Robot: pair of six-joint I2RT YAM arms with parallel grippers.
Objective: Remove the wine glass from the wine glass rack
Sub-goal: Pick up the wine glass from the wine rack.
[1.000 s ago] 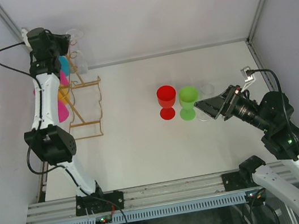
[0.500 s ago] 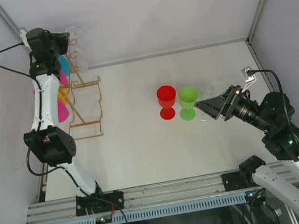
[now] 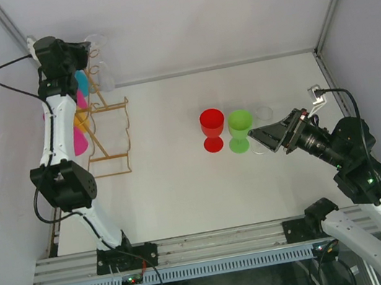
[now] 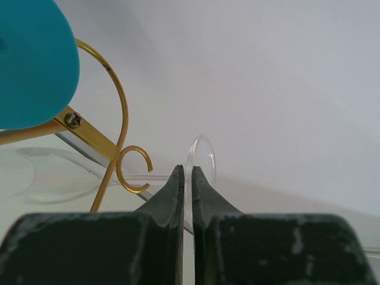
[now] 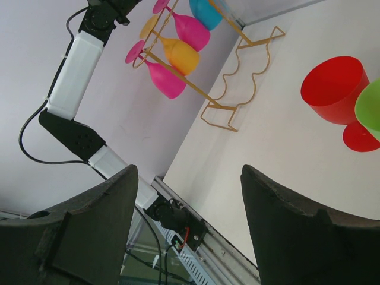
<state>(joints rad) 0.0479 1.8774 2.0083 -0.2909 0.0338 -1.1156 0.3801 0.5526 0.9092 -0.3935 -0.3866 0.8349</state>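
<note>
Left gripper (image 4: 186,172) is up at the top of the wine glass rack (image 3: 112,174) — fingers (image 4: 172,196) pinched narrow on the clear wine glass (image 4: 202,157) foot. Right gripper (image 5: 188,172) fingers wide, holding nothing — near the green glass (image 3: 240,130) on the bench (image 3: 183,187).

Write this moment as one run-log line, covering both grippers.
left gripper: shut on clear wine glass foot, beside rack hook | right gripper: open, near green glass

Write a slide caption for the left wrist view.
Left end effector shut on a clear wine glass beside the gold wine glass rack, teal glass upper left.
</note>
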